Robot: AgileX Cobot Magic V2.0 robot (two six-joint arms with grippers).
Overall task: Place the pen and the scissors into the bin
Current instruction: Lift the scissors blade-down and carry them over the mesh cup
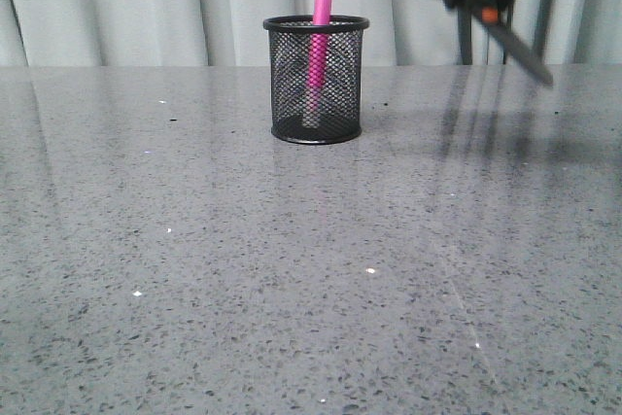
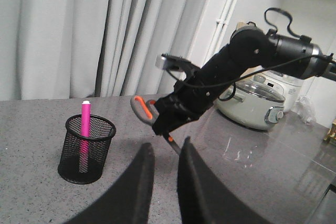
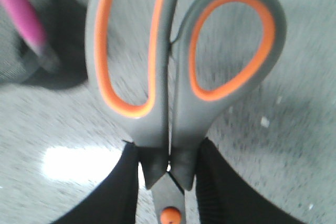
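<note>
Here your right pincer (image 3: 168, 182) is clamped on the scissors (image 1: 486, 17), held high off the table (image 1: 292, 269), blades tilted down, beside the bin (image 1: 316, 80) holding the pen (image 1: 319, 36). Your left pincer (image 2: 164, 174) stands slightly apart.

I take this for a room in a home or a staged kitchen-like test space. My rig works over a broad grey speckled stone-look countertop (image 1: 292, 269) with a glossy finish. Behind it hang long pale grey pleated curtains (image 1: 194, 2). From my left wrist camera I see a pale green lidded electric cooker pot (image 2: 254, 106) standing on the counter's far end, beside white wall pipes (image 2: 227, 17).
</note>
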